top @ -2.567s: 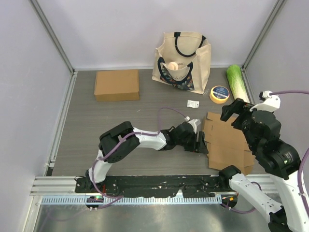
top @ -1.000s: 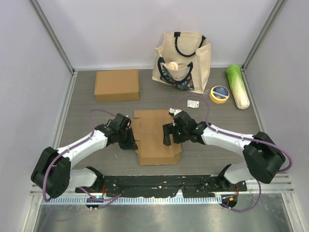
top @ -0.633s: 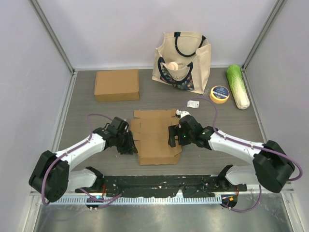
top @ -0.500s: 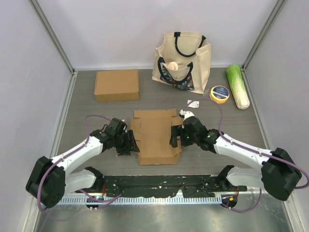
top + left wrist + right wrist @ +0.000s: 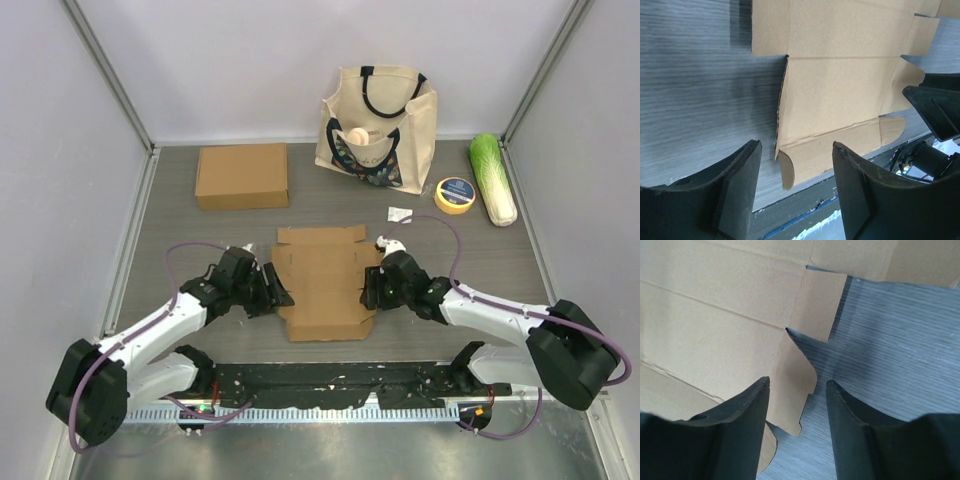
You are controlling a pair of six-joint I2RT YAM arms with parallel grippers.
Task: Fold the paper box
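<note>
The paper box [image 5: 322, 285] lies flat and unfolded on the table's middle, brown cardboard with creases and side flaps. My left gripper [image 5: 276, 291] sits at its left edge, jaws open; in the left wrist view the paper box [image 5: 840, 90] lies ahead of the left gripper [image 5: 796, 147], its near corner flap between the fingertips, untouched. My right gripper [image 5: 368, 288] is at the sheet's right edge. In the right wrist view the right gripper [image 5: 798, 385] stands open over a side flap [image 5: 800, 375] of the paper box [image 5: 715, 325], with a gap on the right side.
A closed cardboard box [image 5: 242, 175] lies at the back left. A canvas tote bag [image 5: 378, 125] stands at the back, with a yellow tape roll [image 5: 455, 194], a napa cabbage [image 5: 493, 178] and a small white tag [image 5: 400, 214] to the right.
My left gripper has opened and drawn back to the sheet's left edge. My right gripper has slid a little right and nearer, its jaws narrowing. The cardboard has hardly moved in the last second.
</note>
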